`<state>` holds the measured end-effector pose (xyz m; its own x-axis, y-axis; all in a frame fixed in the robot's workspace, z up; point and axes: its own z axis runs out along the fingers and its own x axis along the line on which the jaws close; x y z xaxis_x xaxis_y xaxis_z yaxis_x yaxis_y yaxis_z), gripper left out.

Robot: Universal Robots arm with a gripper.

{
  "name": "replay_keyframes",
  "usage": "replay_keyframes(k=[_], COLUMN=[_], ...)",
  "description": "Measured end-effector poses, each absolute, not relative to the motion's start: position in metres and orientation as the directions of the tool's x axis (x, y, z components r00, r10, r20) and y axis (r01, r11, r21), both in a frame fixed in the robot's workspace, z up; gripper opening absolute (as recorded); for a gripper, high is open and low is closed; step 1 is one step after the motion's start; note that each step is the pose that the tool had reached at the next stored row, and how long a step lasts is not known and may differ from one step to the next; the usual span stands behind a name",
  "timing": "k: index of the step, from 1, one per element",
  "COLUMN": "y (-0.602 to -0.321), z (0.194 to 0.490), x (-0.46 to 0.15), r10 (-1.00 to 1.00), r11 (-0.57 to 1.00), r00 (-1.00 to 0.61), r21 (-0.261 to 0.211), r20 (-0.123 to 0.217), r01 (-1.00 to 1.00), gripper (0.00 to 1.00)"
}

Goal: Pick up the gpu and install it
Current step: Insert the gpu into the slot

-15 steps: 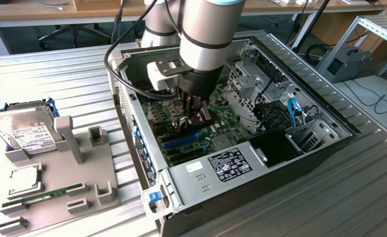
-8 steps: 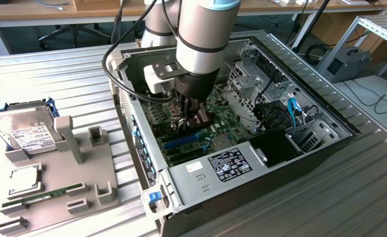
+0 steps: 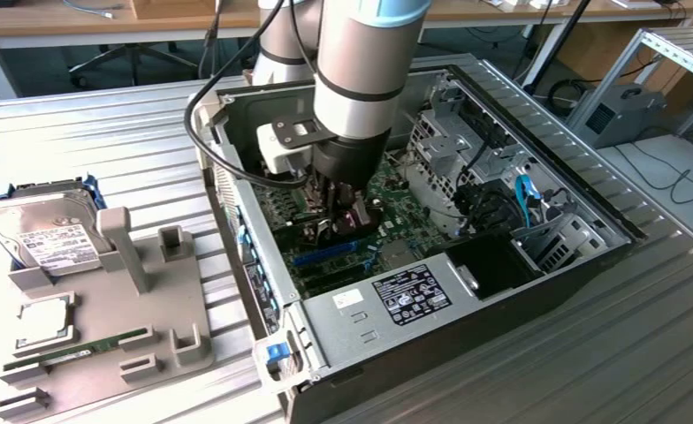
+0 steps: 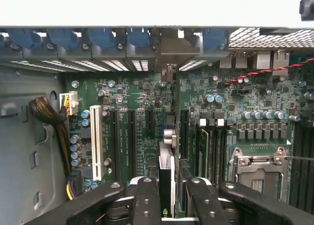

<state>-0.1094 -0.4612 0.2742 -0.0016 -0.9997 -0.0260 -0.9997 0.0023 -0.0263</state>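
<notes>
I have the hand (image 4: pixel 167 195) down inside the open computer case (image 3: pixel 559 190), at the centre of the exterior frame, and its two black fingers (image 4: pixel 147 200) are clamped on the gpu (image 4: pixel 167 168), which stands on edge between them in the lower middle of the wrist frame, its pale bracket end pointing toward the row of blue slot clips (image 4: pixel 100 38) along the top. The card hangs just above the motherboard (image 4: pixel 230 87), over the dark expansion slots (image 4: pixel 130 141) near the white slot (image 4: pixel 95 141); I cannot tell whether its edge has met a slot yet. To do this well, I judge the card edge must stay parallel to the slot and squarely over it, with the bracket lined up with the rear opening, then go straight down without tilt, since a skewed press could bend the connector. As for writing, the power supply (image 3: pixel 412 296) at lower centre of the exterior frame carries a dark label, and the hard drive (image 3: pixel 46 238) on the desk (image 3: pixel 123 150) at left a white one, but I cannot read either.
</notes>
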Motion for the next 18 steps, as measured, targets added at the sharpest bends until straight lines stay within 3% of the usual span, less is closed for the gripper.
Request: replay_keyframes(k=[18], y=[-0.4612], z=[0.2669], x=[-0.1094], r10=[-0.999], r11=[0.028], r00=[-0.027], r21=[-0.026], r20=[-0.022], r01=[-0.999], gripper=[0.26])
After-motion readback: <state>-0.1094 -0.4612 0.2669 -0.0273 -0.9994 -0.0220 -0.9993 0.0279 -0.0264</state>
